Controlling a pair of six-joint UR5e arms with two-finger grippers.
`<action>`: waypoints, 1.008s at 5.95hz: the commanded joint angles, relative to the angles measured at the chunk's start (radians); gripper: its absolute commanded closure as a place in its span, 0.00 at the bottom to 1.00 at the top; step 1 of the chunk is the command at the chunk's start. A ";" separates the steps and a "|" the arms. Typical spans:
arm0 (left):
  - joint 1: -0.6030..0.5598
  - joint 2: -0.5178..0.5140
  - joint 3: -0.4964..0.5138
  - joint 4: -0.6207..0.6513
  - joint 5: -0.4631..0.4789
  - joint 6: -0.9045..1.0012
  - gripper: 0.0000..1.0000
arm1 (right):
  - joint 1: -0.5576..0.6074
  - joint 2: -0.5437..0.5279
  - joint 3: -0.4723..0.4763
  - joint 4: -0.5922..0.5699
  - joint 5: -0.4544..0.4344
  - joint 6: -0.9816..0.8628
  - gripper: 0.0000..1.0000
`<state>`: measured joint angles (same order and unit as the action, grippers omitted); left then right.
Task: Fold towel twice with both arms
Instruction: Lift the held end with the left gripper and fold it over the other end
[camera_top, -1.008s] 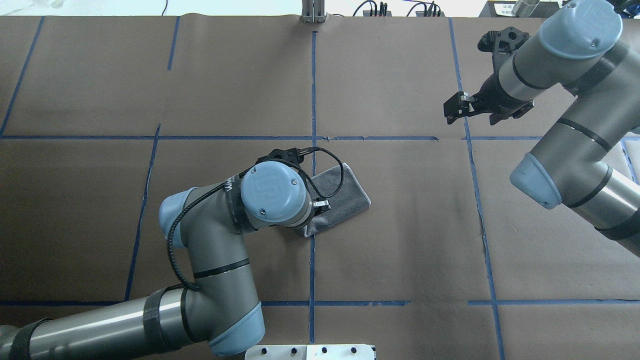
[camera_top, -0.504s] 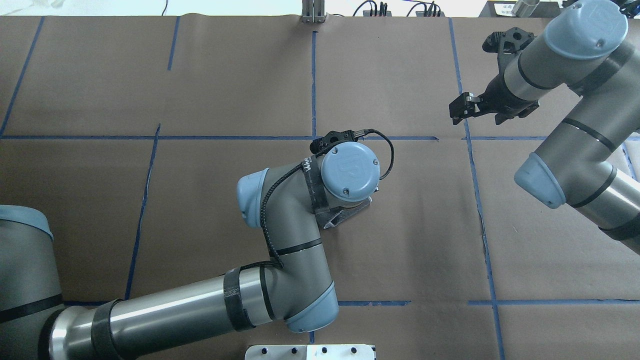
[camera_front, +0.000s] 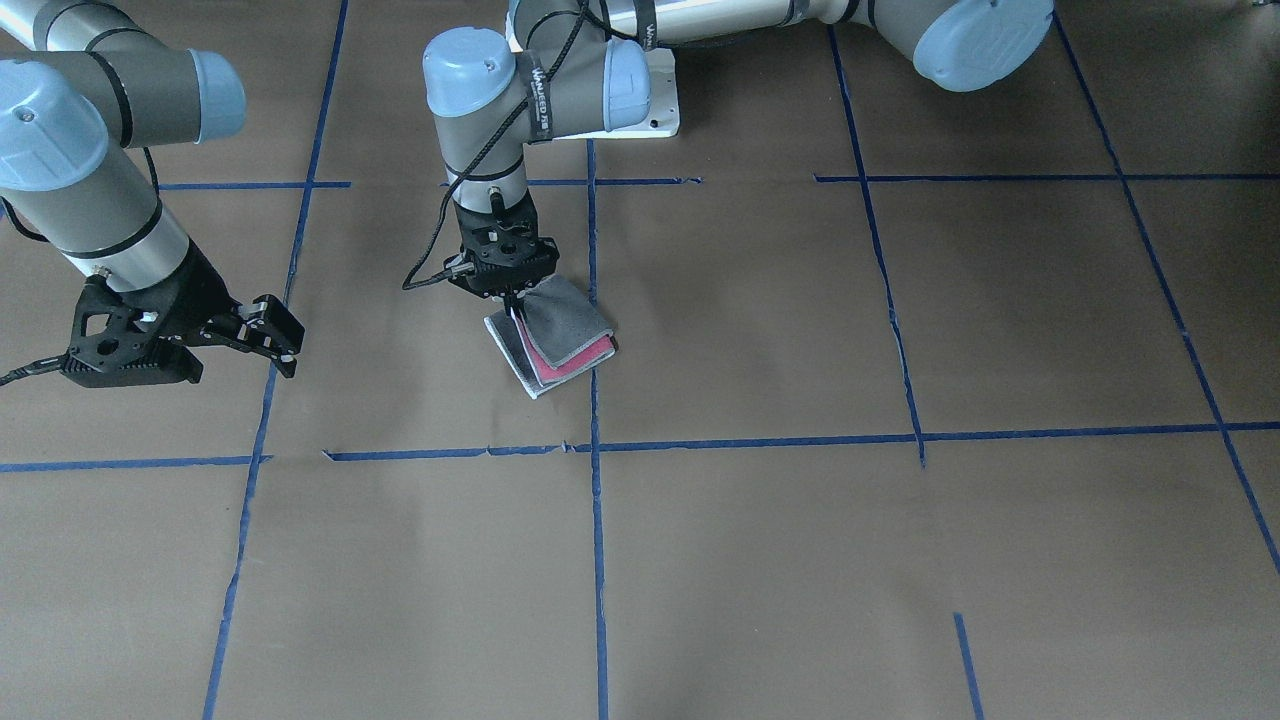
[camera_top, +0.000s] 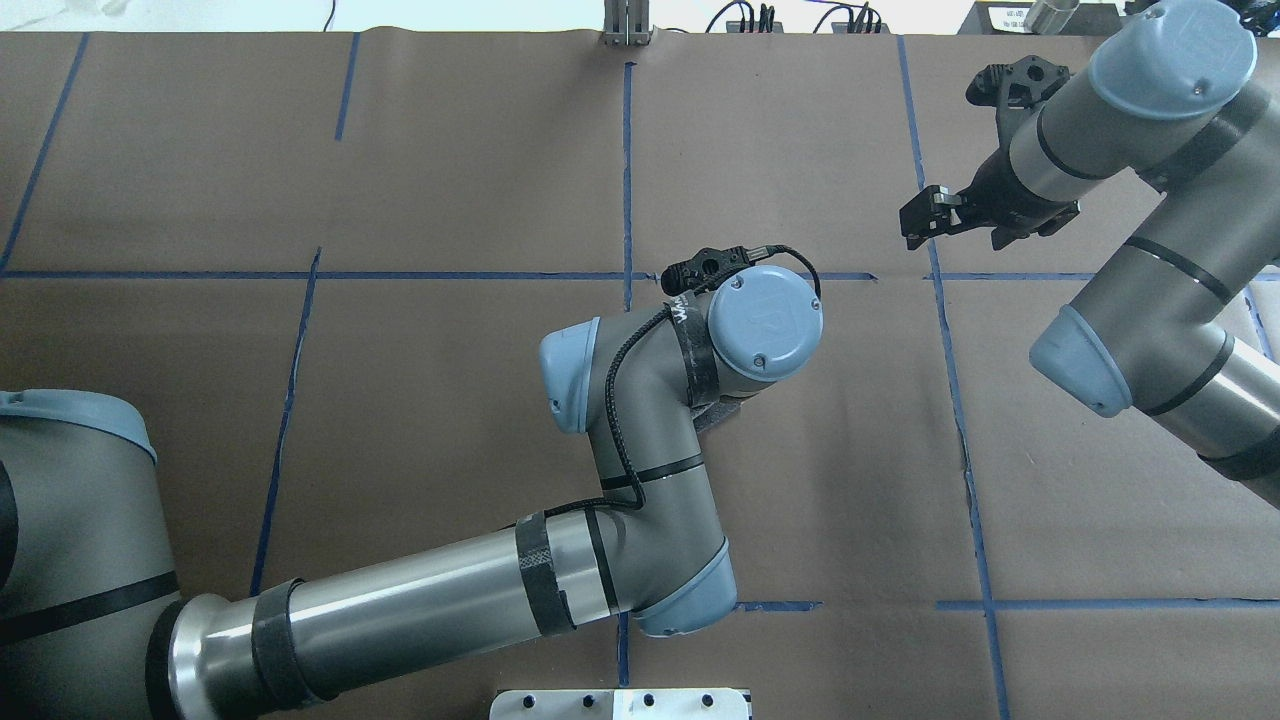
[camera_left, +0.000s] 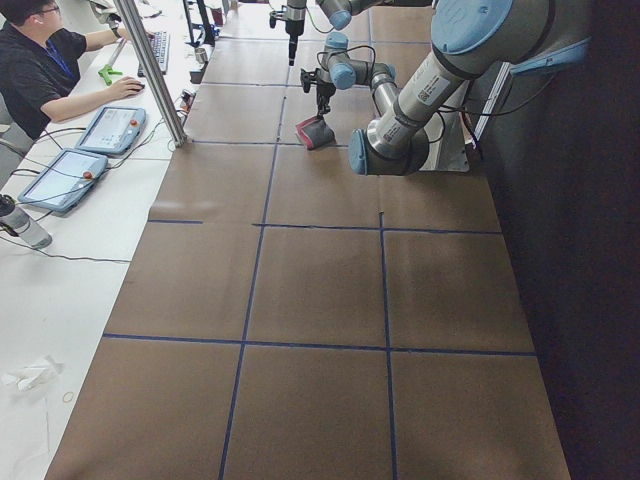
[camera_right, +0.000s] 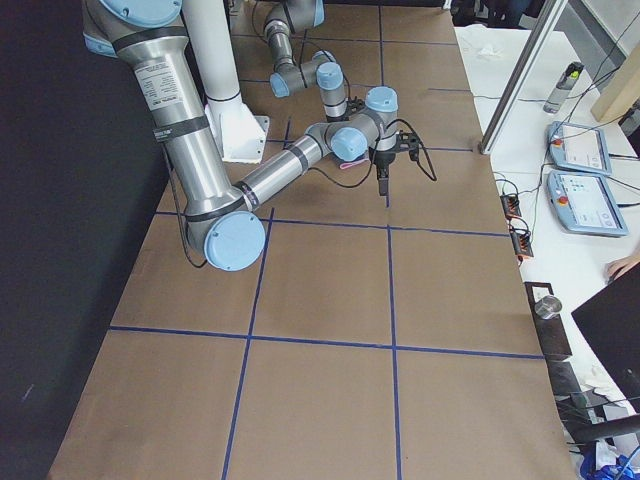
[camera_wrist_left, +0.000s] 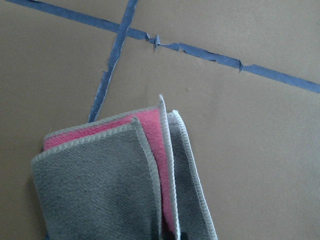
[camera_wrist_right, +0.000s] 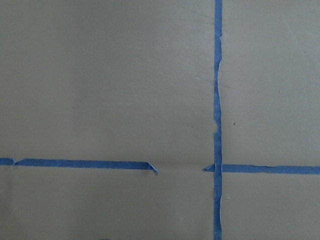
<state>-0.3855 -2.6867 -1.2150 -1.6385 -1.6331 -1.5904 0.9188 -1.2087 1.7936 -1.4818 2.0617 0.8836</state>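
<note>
The towel (camera_front: 565, 325) lies partly folded near the table's middle, grey outside with a pink strip showing between layers. My left gripper (camera_front: 513, 303) points straight down and is shut on the towel's lifted grey edge at its robot-side corner. The left wrist view shows the layered towel (camera_wrist_left: 100, 185) hanging just below the camera. In the overhead view the left wrist hides all but a sliver of the towel (camera_top: 712, 416). My right gripper (camera_front: 290, 345) is open and empty, held above the table far from the towel; it also shows in the overhead view (camera_top: 915, 225).
Brown paper with blue tape lines (camera_front: 594, 500) covers the table. The white base plate (camera_top: 620, 703) sits at the robot's edge. An operator (camera_left: 45, 65) with tablets (camera_left: 110, 128) sits at the far side.
My left arm has swung to the right across the towel, carrying its grey edge over and covering the towel from above. The right arm has barely moved.
</note>
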 joint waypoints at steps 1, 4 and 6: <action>-0.009 -0.019 0.032 -0.029 0.004 0.025 0.01 | 0.002 0.000 0.000 0.000 0.000 0.000 0.00; -0.086 -0.027 -0.004 -0.008 -0.142 0.181 0.00 | 0.027 0.000 0.001 -0.002 0.035 -0.021 0.00; -0.185 0.128 -0.254 0.156 -0.268 0.435 0.00 | 0.099 -0.034 0.000 -0.011 0.101 -0.147 0.00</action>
<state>-0.5209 -2.6450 -1.3323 -1.5639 -1.8391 -1.2809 0.9821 -1.2216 1.7936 -1.4897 2.1369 0.7942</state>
